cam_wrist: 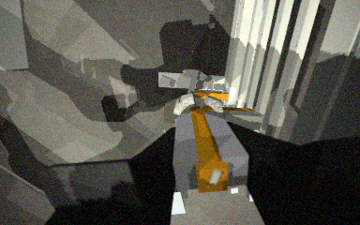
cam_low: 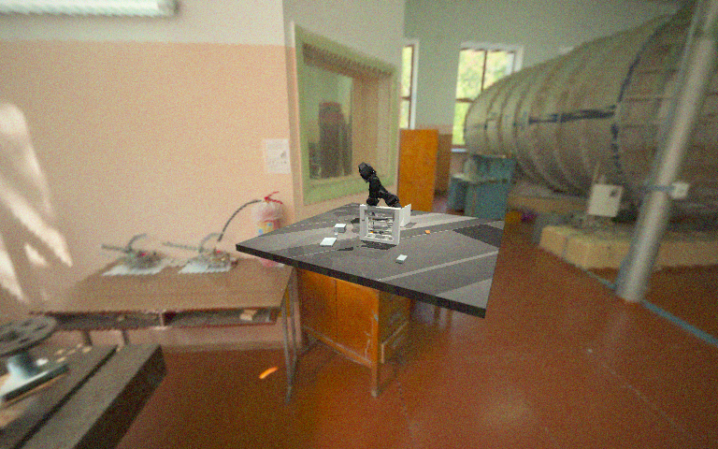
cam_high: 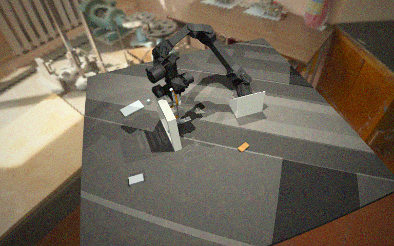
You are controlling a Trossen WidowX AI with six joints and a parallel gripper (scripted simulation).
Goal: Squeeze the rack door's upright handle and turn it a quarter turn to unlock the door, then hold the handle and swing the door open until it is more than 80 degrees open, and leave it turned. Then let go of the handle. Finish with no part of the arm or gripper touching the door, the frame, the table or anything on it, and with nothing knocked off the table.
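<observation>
Reference is the top view, left to right. On the counter [cam_high: 217,188] [cam_low: 450,275], a flat pale block [cam_high: 132,108] [cam_low: 328,241] is lying near the left edge. A smaller pale block [cam_high: 136,179] [cam_low: 401,258] is lying nearer the bottom of the view, also toward the left edge.

The white rack [cam_high: 175,130] [cam_low: 395,227] is standing upright, inboard of the left edge; its slats are showing in the exterior view. The door angle cannot be determined.

The upright handle [cam_high: 176,100] [cam_wrist: 202,141] is standing at the rack's right side. It is presenting a grey body, an orange centre stripe and an orange end block with a light slot. Its lock position cannot be confirmed.

The tool [cam_high: 172,90] [cam_wrist: 200,130] is standing partly open, its black fingers flanking the handle; firm clamping cannot be confirmed. The black arm [cam_high: 200,32] [cam_low: 374,187] is arching over from behind a white panel [cam_high: 248,104] [cam_low: 406,214]. An orange block [cam_high: 243,146] [cam_low: 427,231] is lying right of the rack, well inside the counter edges.
</observation>
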